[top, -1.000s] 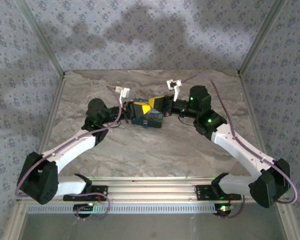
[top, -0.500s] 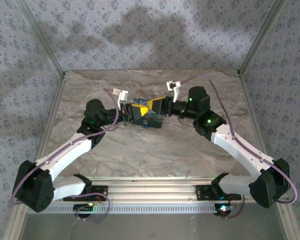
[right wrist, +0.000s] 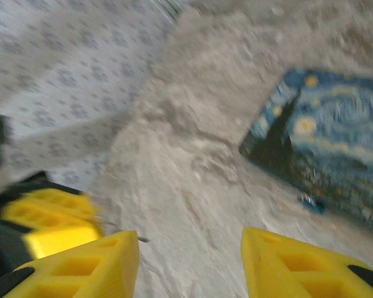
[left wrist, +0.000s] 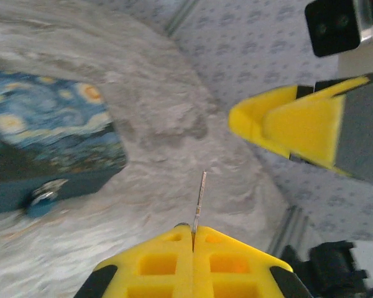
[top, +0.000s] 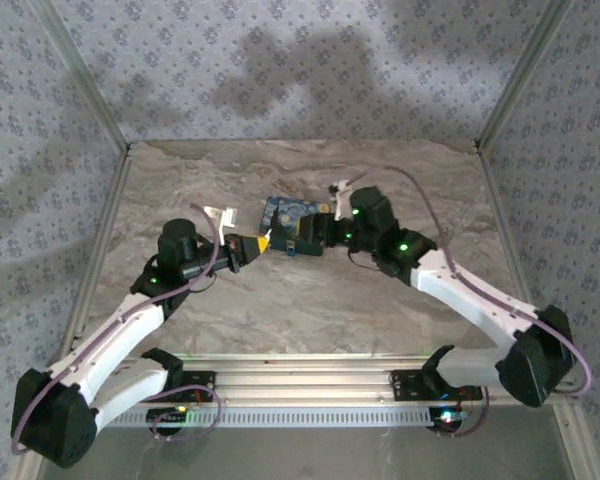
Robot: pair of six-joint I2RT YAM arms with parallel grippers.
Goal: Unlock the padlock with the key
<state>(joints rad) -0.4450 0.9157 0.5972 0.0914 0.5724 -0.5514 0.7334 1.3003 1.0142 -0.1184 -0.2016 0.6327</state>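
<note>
The padlock (left wrist: 42, 198) is a tiny blue piece with a metal bit, hanging on the front of the Starry Night box (left wrist: 43, 133). It also shows blurred at the box's edge (right wrist: 311, 202) and as a blue speck (top: 294, 249). My left gripper (left wrist: 193, 228) is shut on the key (left wrist: 200, 195), whose thin blade sticks out past the yellow fingertips, to the right of the padlock and apart from it. From above, the left gripper (top: 259, 243) sits just left of the box (top: 290, 215). My right gripper (right wrist: 189, 248) is open and holds nothing, at the box's right side (top: 323, 230).
The box rests on the marbled tabletop (top: 280, 310) near the middle back. Patterned walls and metal frame posts (top: 90, 90) close in the back and sides. The right gripper's yellow fingers (left wrist: 298, 127) hang close in front of the left wrist camera.
The left gripper has drawn back to the left and toward the near edge with the key. The right gripper has opened, let go of the box and shifted down; the box still lies in the same place.
</note>
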